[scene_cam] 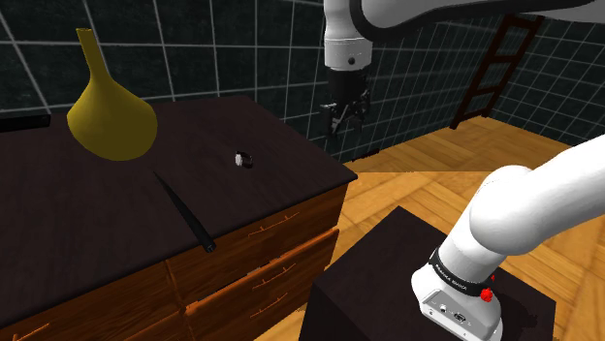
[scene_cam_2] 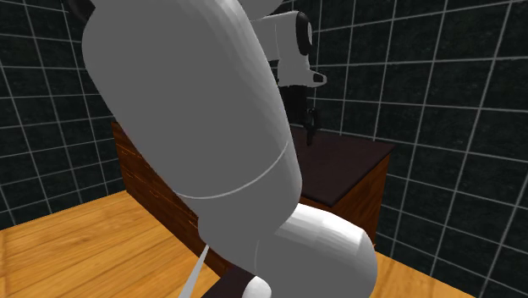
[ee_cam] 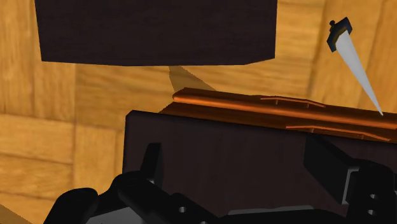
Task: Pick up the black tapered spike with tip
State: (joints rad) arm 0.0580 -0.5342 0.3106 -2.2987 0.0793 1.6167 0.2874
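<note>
A long black tapered spike [scene_cam: 182, 211] lies on the dark dresser top [scene_cam: 87, 223], its thick end at the front edge. The wrist view draws the spike [ee_cam: 355, 63] grey with a black end cap, far off beyond the right finger [ee_cam: 327, 162]. My gripper [scene_cam: 345, 121] hangs open and empty above the dresser's corner at the shoulder view's right, well away from the spike. In the second exterior view the gripper [scene_cam_2: 310, 127] hovers over the dresser top [scene_cam_2: 351, 161]. Seen from the wrist, the gripper [ee_cam: 238, 159] has dark dresser top between its fingers.
A large yellow vase [scene_cam: 109, 111] stands on the dresser behind the spike. A small white and black object [scene_cam: 242, 159] lies between the spike and my gripper. Drawer fronts [scene_cam: 262, 266] face the stand [scene_cam: 388, 281]. A ladder [scene_cam: 494, 63] leans on the tiled wall.
</note>
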